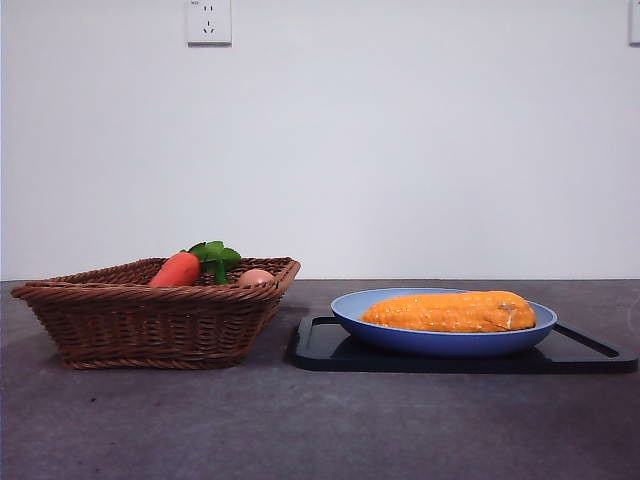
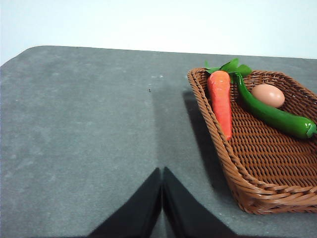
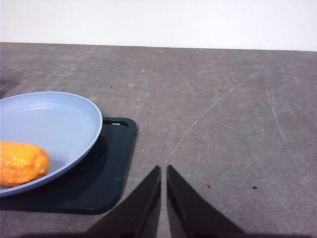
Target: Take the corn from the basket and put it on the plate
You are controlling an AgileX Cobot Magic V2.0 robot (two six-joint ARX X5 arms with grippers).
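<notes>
The corn (image 1: 450, 311) lies lengthwise in the light-blue plate (image 1: 360, 318), and its rounded end (image 3: 21, 162) shows in the right wrist view on the plate (image 3: 59, 124). The wicker basket (image 1: 150, 320) stands to the plate's left; in the left wrist view the basket (image 2: 257, 163) has no corn in it. My left gripper (image 2: 162, 171) is shut with nothing in it, above bare table beside the basket. My right gripper (image 3: 164, 168) is also shut and holds nothing, over the table beside the plate. Neither arm shows in the front view.
A black tray (image 1: 320, 350) lies under the plate, its corner (image 3: 111, 163) near my right gripper. In the basket lie a carrot (image 2: 220, 101) with green leaves, a green vegetable (image 2: 270, 114) and a pinkish egg-like ball (image 2: 267, 95). A wall socket (image 1: 208, 20) hangs behind.
</notes>
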